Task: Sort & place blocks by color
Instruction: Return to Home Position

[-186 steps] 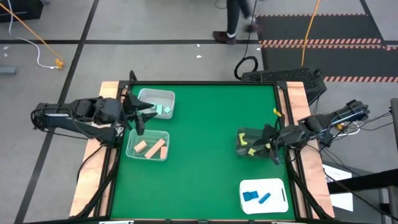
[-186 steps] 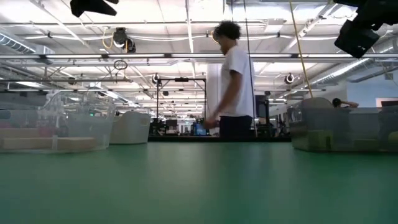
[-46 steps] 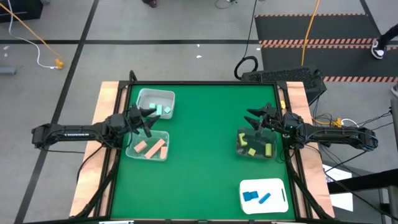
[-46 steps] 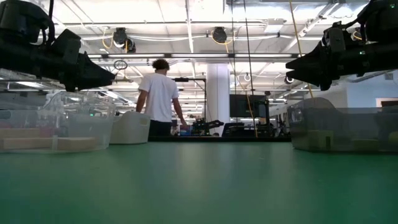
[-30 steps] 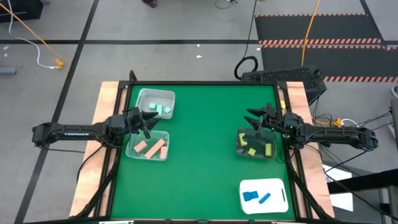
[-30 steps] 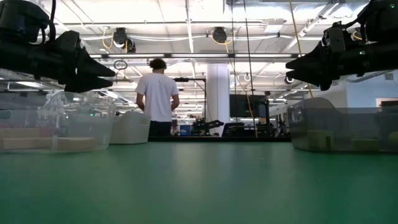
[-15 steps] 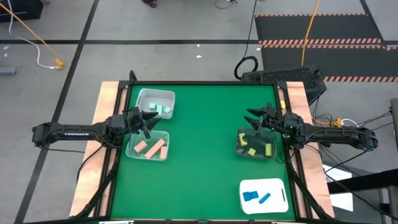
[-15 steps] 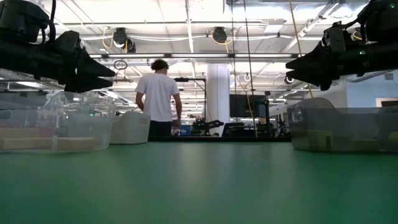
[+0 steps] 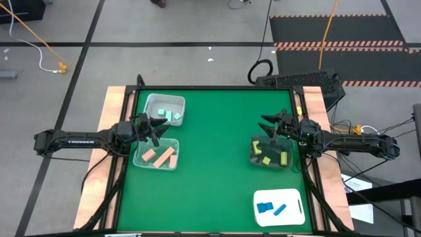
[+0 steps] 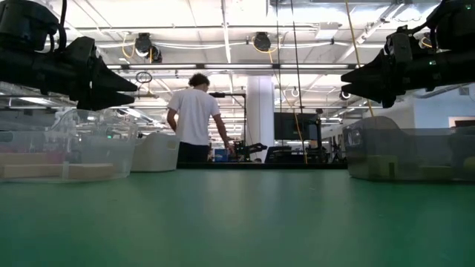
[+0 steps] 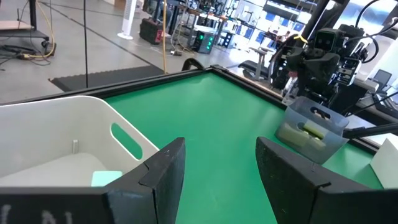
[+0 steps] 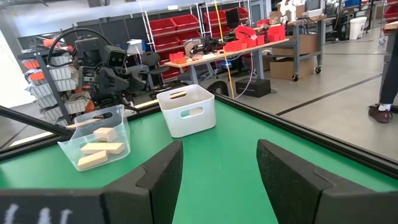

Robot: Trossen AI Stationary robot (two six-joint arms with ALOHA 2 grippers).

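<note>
Apparently sorting is done: mint blocks point(image 9: 172, 116), salmon blocks point(image 9: 158, 157), yellow blocks point(image 9: 266, 160) and blue blocks point(image 9: 266, 207) lie grouped apart, while left gripper point(image 9: 154, 126) and right gripper point(image 9: 267, 126) hang half open, empty.

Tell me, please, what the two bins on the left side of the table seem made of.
The clear bin looks like glossy transparent plastic: the salmon blocks show through its walls. The white bin seems opaque plastic, smooth, with a moulded handle slot.

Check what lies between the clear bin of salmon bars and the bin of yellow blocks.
Nothing but bare green tabletop, as the high view shows, between the clear plastic bin of salmon bars and the grey-tinted plastic bin of yellow blocks.
</note>
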